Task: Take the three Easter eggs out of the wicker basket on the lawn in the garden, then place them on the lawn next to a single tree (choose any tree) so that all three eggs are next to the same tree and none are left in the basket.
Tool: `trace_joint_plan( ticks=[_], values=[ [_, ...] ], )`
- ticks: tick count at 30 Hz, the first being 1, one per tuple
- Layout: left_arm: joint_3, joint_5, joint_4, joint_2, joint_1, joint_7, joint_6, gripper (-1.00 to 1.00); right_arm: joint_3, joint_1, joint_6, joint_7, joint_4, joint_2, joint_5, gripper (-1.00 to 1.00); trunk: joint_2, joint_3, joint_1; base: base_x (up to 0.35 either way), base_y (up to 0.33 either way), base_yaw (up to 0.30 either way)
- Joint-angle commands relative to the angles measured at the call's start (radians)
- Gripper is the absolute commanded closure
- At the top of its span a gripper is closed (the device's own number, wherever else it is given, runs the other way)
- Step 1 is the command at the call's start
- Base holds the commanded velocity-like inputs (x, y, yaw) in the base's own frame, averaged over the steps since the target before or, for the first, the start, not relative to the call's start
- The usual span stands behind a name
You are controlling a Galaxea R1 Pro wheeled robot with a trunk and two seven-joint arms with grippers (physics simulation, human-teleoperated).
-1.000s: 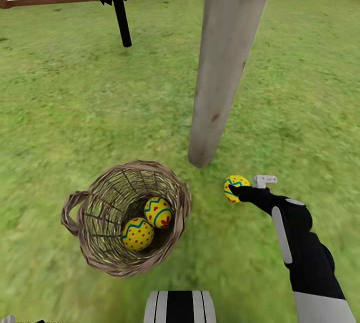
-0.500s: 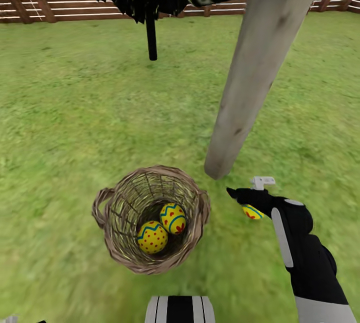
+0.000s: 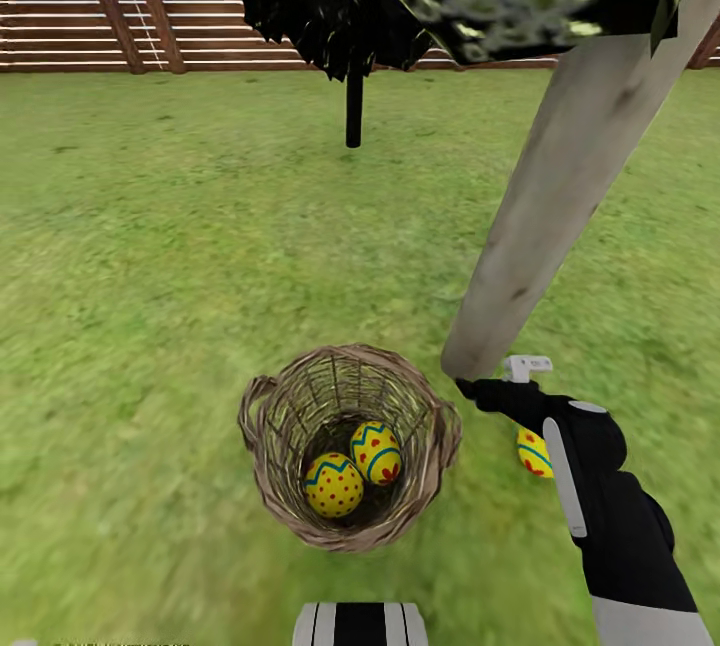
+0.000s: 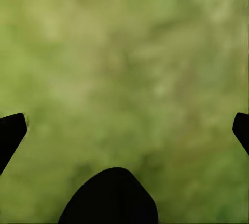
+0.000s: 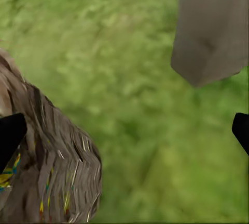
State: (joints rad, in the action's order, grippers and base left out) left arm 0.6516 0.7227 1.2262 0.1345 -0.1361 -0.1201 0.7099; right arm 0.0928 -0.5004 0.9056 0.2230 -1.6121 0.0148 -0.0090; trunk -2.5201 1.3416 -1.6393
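Two Easter eggs lie touching inside the wicker basket on the lawn. A third egg rests on the grass near the tree trunk's foot (partly behind the right arm). The right end effector is spread and released; the left end effector is likewise released.

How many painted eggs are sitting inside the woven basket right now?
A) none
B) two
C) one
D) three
B: the head view shows two eggs in the bottom of the wicker basket, while a third egg lies on the grass outside it, beside the right arm.
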Motion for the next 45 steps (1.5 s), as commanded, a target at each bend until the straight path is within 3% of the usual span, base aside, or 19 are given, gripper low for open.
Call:
trace_joint_plan(
  ticks=[1, 10, 16, 23, 28, 31, 36, 39, 43, 45],
  values=[
    [0.001, -0.001, -0.008, 0.000, 0.002, -0.004, -0.004, -1.00, -0.001, -0.003, 0.002, 0.016, -0.002, -0.001, -0.017, -1.00, 0.000, -0.004, 0.001, 0.000, 0.000, 0.264],
    [-0.002, 0.001, -0.028, -0.005, 0.007, -0.004, -0.021, -1.00, -0.029, 0.005, -0.004, 0.013, -0.002, -0.002, -0.016, -1.00, 0.002, -0.044, 0.005, 0.000, 0.000, 0.264],
    [-0.003, 0.001, -0.028, -0.007, 0.008, -0.004, -0.022, -1.00, -0.100, 0.008, -0.005, 0.008, -0.002, -0.009, -0.014, -1.00, 0.004, -0.071, 0.007, 0.000, 0.000, 0.264],
    [-0.003, 0.001, -0.037, -0.007, 0.010, -0.004, -0.024, -1.00, -0.129, 0.006, 0.027, 0.005, 0.009, -0.016, -0.001, -1.00, 0.005, -0.100, 0.010, 0.000, 0.000, 0.270],
    [-0.003, 0.001, -0.042, -0.008, 0.010, -0.004, -0.024, -1.00, -0.191, -0.001, 0.046, -0.101, 0.162, -0.021, 0.063, -1.00, 0.006, -0.119, 0.013, 0.000, 0.000, 0.276],
    [-0.003, 0.001, -0.042, -0.007, 0.010, -0.006, -0.024, -1.00, -0.196, -0.008, 0.047, -0.140, 0.263, -0.029, 0.070, -1.00, 0.007, -0.131, 0.014, 0.000, 0.000, 0.276],
    [-0.003, 0.001, -0.042, -0.007, 0.010, -0.007, -0.024, -1.00, -0.193, -0.016, 0.047, -0.151, 0.371, -0.039, 0.067, -1.00, 0.008, -0.150, 0.016, 0.000, 0.000, 0.160],
    [-0.009, 0.002, -0.029, -0.007, 0.010, -0.015, -0.019, -1.00, -0.189, -0.058, 0.044, -0.151, 0.465, -0.040, 0.063, -1.00, 0.008, -0.150, 0.016, 0.000, 0.000, 0.026],
    [-0.022, 0.004, 0.093, 0.004, 0.012, -0.019, 0.076, -1.00, -0.188, -0.131, 0.026, -0.151, 0.604, -0.042, 0.059, -1.00, 0.008, -0.150, 0.016, 0.000, 0.000, 0.006],
    [-0.024, 0.003, 0.161, 0.029, 0.070, -0.008, 0.156, -1.00, -0.188, -0.164, 0.013, -0.151, 0.664, -0.043, 0.059, -1.00, 0.008, -0.150, 0.016, 0.000, 0.000, 0.001]
  ],
)
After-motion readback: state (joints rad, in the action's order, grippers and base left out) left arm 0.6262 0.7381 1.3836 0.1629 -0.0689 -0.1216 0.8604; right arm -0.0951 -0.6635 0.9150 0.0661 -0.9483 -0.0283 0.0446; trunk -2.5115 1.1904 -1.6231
